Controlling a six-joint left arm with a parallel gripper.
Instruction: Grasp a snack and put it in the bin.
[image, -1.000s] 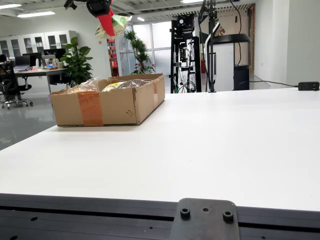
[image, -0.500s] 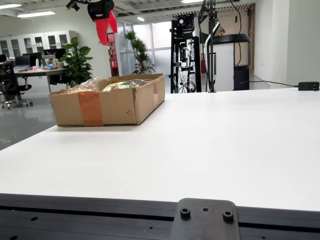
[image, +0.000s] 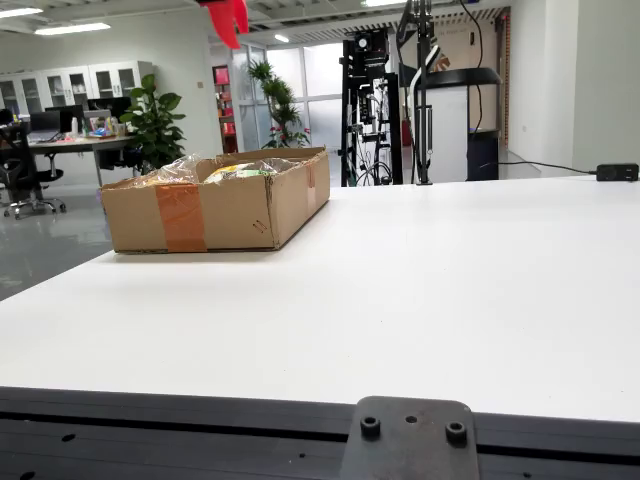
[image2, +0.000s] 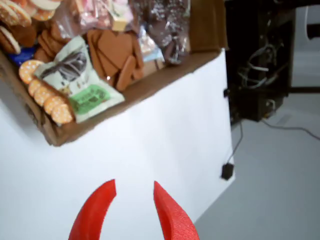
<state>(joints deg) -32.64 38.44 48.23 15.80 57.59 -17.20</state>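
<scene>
In the side view a cardboard box (image: 230, 210) stands at the table's far left, holding several bagged snacks. My red gripper (image: 230, 16) hangs high above it at the frame's top edge. The view that rides on the gripper shows its fingers (image2: 133, 186) spread open with nothing between them, over white table just outside the box's rim (image2: 150, 82). A white-and-green snack packet (image2: 80, 80) lies inside the box on biscuits and brown cookies; from the side it shows as a green edge (image: 248, 171) above the box wall.
A black equipment rack (image: 372, 105) stands behind the table, seen close to the table edge (image2: 257, 55) in the gripper view. A black mounting plate (image: 410, 440) sits at the table's front edge. The white tabletop (image: 450, 280) stretches right of the box.
The packet that the gripper held above the box now lies in the box. The fingers have opened and the gripper has risen toward the top of the side view.
</scene>
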